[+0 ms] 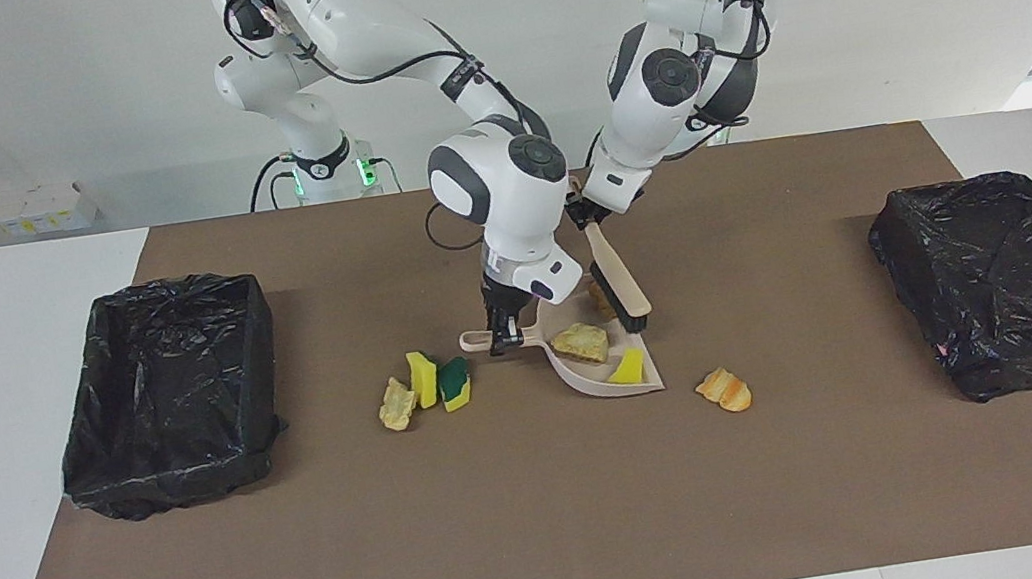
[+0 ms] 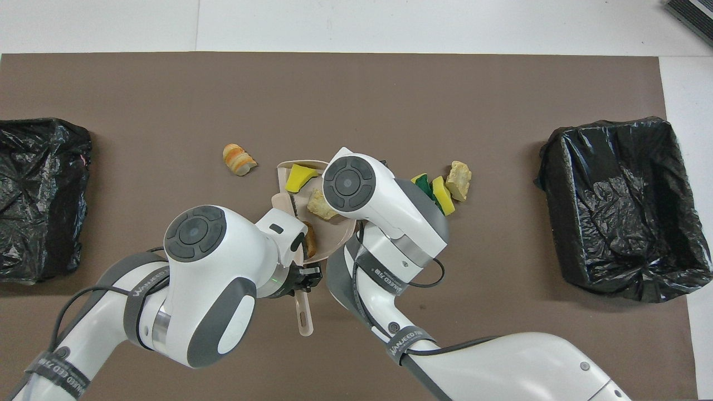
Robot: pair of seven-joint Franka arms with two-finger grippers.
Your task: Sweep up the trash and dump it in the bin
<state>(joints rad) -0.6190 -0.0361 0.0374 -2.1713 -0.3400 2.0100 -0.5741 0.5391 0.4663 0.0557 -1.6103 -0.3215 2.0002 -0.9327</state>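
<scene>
A: Facing view? 
B: Right gripper, fingers pinching the dustpan handle. Left gripper, fingers clamped on the brush; bristles at the dustpan's edge. A tan chunk and a yellow sponge piece lie in the dustpan.

A: Overhead view? 
B: Orange chunk beside the dustpan toward the left arm's end; three bits beside it toward the right arm's end. Bins at both table ends.
</scene>
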